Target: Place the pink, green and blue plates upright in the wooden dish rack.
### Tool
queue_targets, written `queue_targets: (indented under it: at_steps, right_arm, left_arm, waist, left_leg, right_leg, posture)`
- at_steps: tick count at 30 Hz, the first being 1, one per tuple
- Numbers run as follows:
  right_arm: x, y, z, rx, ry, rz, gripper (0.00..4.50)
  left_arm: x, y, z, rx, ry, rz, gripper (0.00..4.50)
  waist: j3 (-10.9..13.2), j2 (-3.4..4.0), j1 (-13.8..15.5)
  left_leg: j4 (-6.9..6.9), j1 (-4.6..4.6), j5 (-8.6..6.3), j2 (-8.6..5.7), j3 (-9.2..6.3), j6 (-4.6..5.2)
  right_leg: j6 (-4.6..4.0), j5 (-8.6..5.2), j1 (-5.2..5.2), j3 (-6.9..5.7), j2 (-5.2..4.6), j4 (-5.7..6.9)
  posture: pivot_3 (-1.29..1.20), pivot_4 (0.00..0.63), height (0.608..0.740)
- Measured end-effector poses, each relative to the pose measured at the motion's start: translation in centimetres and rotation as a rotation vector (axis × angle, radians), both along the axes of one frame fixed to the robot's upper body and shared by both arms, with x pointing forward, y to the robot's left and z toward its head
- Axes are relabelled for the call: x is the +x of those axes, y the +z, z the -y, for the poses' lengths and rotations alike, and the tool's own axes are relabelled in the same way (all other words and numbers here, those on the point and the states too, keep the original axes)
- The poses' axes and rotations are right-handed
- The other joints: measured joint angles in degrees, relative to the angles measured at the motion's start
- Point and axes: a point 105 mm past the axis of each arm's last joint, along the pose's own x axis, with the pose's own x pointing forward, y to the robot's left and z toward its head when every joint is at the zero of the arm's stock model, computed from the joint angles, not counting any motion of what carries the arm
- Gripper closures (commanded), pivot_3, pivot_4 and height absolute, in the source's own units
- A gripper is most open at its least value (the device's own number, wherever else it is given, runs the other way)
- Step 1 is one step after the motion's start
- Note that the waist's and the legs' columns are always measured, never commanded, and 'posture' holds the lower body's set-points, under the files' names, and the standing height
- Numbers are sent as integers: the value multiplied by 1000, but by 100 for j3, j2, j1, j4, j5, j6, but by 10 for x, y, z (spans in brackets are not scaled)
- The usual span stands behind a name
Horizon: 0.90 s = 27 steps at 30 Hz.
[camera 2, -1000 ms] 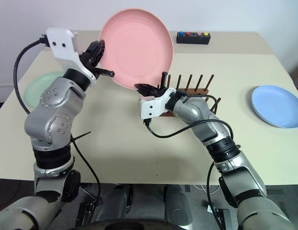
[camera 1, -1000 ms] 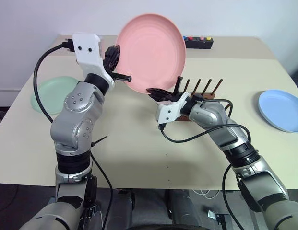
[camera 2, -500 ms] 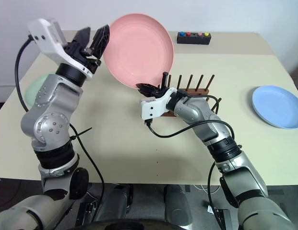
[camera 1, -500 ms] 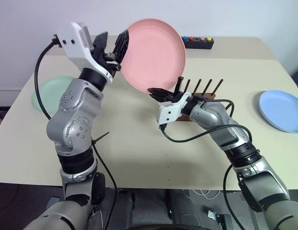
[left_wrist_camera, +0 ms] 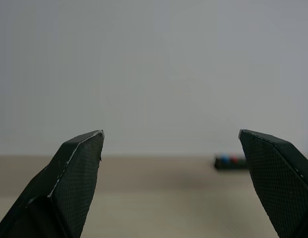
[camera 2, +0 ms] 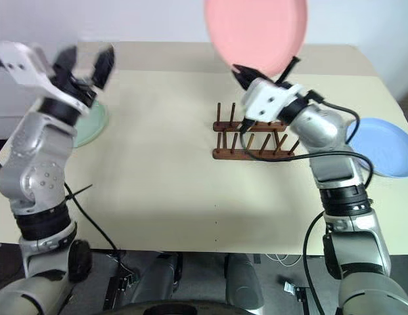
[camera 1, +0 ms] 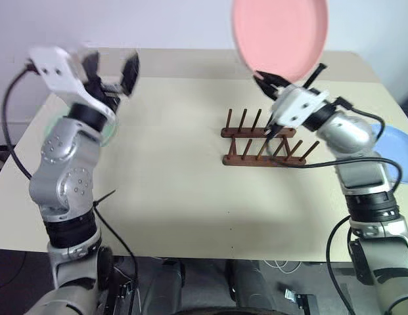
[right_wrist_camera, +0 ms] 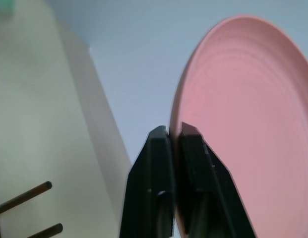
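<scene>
The pink plate [camera 1: 279, 33] stands on edge in the air above the far side of the wooden dish rack [camera 1: 266, 141]. My right gripper [camera 1: 286, 75] is shut on the plate's lower rim, and the fingers [right_wrist_camera: 158, 148] pinch that rim. My left gripper [camera 1: 112, 64] hangs open and empty over the table's left side, its fingertips [left_wrist_camera: 89, 144] wide apart. The green plate [camera 2: 89, 125] lies flat at the left, partly behind my left arm. At the right edge the blue plate [camera 2: 381, 147] lies flat, partly behind my right arm. The rack's pegs are bare.
A small black box with coloured buttons [left_wrist_camera: 233, 162] sits at the table's far edge. The beige table [camera 1: 171, 184] stretches open between the rack and the near edge. A pale wall stands behind the table.
My left gripper opened, let go of the pink plate and swung away to the left. My right gripper carried the plate up and to the right, above the rack.
</scene>
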Motion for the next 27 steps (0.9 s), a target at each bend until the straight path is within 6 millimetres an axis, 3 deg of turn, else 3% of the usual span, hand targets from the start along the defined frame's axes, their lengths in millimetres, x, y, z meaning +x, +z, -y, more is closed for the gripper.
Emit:
queue_targets:
  at_steps: [3, 6, 11, 19, 27]
  right_arm:
    - [-8, 6, 19, 227, 83, -185, 4500]
    - [-16, 13, 34, 353, 136, -294, 4500]
    - [-34, -3, 59, 552, 239, -543, 4500]
    - [-45, -1, 76, 683, 317, -657, 4500]
    - [-41, -10, 85, 754, 328, -737, 4500]
  left_arm:
    - [-7, -37, 16, 111, -128, -95, 31]
    - [-14, -52, 27, 178, -209, -123, 31]
    - [-37, -101, 54, 300, -397, -241, 31]
    - [-53, -119, 71, 343, -519, -281, 31]
    - [-61, -128, 80, 339, -579, -296, 31]
  waist:
    - [2, 3, 1]
    - [2, 4, 11]
    - [1, 13, 25]
    - [-3, 22, 18]
    - [-3, 23, 21]
  left_leg:
    - [2, 0, 0, 1, 0, 1]
    - [2, 1, 0, 1, 0, 1]
    - [6, 0, -6, 1, 2, 12]
    - [10, 3, -6, 2, 4, 12]
    - [11, 3, -6, 2, 5, 13]
  right_leg:
    - [-2, 0, 0, 0, 0, 1]
    - [-7, -2, 0, -1, 1, 1]
    - [-10, -4, 6, 1, -1, -6]
    - [-18, -8, 6, 1, 2, -1]
    - [-9, -3, 6, 1, 2, -2]
  posture:
    - [0, 150, 734]
    - [0, 150, 734]
    - [0, 150, 734]
    - [0, 150, 734]
    - [0, 150, 734]
